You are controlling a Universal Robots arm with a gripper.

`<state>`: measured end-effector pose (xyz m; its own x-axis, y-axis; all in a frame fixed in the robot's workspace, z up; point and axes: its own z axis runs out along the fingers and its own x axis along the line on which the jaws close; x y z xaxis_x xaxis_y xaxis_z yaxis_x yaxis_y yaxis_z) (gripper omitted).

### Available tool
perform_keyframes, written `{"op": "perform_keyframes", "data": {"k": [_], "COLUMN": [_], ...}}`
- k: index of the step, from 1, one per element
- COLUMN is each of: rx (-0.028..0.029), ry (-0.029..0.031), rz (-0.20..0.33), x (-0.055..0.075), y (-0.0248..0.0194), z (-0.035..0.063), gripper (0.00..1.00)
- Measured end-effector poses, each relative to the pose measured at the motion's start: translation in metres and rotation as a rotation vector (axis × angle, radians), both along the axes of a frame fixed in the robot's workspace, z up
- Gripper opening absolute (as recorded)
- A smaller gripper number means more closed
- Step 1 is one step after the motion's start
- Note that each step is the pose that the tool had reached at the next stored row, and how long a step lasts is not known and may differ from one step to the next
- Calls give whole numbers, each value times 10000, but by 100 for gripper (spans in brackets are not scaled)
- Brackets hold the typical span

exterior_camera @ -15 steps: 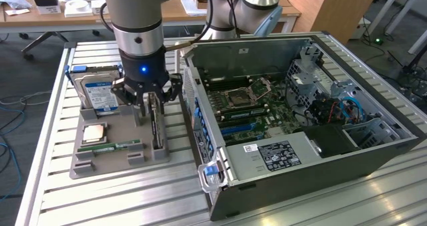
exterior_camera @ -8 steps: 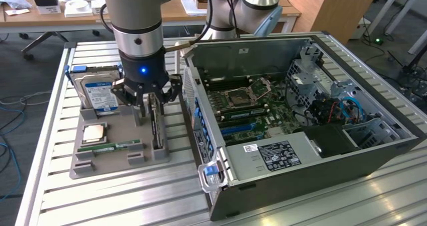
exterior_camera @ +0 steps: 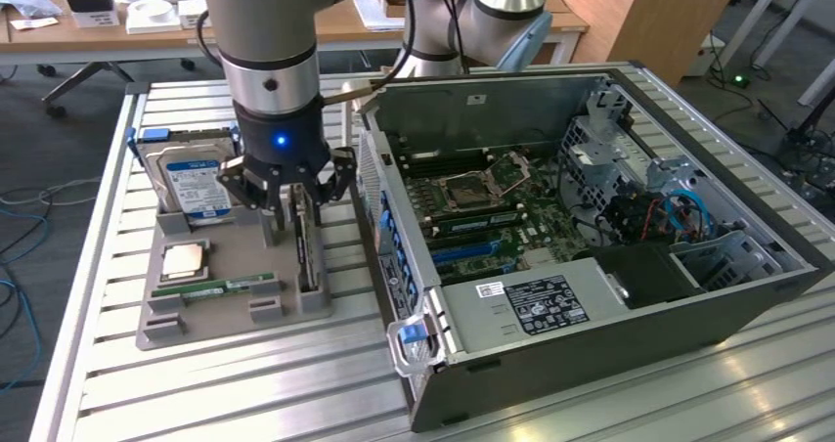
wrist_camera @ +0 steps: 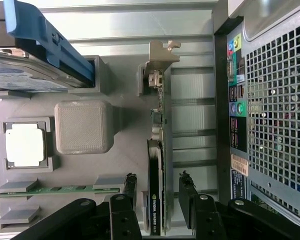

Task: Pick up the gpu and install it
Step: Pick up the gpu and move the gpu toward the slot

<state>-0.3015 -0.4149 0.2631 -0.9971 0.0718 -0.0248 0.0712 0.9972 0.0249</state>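
The gpu [exterior_camera: 308, 256] stands on edge in a slot of the grey holder tray [exterior_camera: 209, 320], to the exterior view's left of the open computer case [exterior_camera: 588, 295]. In the wrist view the gpu [wrist_camera: 157, 150] appears edge-on, with its silver bracket [wrist_camera: 159, 60] at the far end and the black cooler on one face. My gripper [exterior_camera: 293, 207] hangs straight above it. The gripper [wrist_camera: 157, 176] is open, one black finger [wrist_camera: 130, 186] on each side of the card, and a gap shows on both sides. Nothing is held.
The tray also holds a hard drive [exterior_camera: 196, 183] in a blue bracket, a CPU [exterior_camera: 183, 258] and a green memory stick [exterior_camera: 215, 287]. The motherboard [exterior_camera: 483, 207] lies exposed inside the case. The case's rear panel [wrist_camera: 270, 100] stands close beside the gpu.
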Motion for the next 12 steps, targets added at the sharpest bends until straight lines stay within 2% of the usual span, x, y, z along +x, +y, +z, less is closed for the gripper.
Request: {"op": "perform_keyframes", "data": {"k": [12], "rx": [0], "ry": [0], "rz": [0], "x": [-4], "y": [0], "z": [-22], "gripper": [47]}}
